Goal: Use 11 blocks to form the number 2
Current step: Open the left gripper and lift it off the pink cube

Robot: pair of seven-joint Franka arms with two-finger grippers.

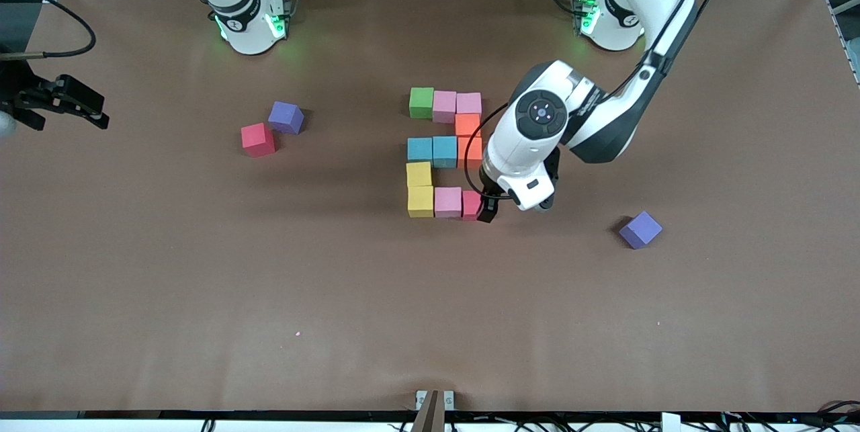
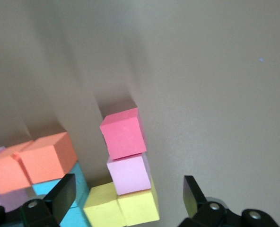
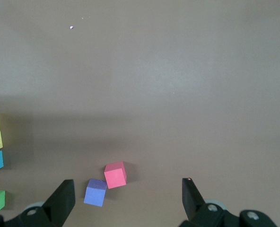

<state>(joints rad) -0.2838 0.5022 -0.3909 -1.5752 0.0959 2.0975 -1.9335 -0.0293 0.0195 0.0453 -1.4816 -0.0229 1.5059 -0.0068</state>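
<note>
Fingers of the left gripper [image 1: 488, 207] stand wide apart, holding nothing, high over the table just beside the red end cube [image 1: 471, 204] of the number 2 [image 1: 443, 153], at its 5 o'clock corner. Right gripper [image 1: 74, 106] waits open and empty at the right arm's end of the table. Another red cube [image 1: 258, 140] touches a purple cube [image 1: 286, 117], well apart at the digit's 9 o'clock.

Brown table [image 1: 201, 297] with scattered foam cubes [image 1: 445, 152]
</note>
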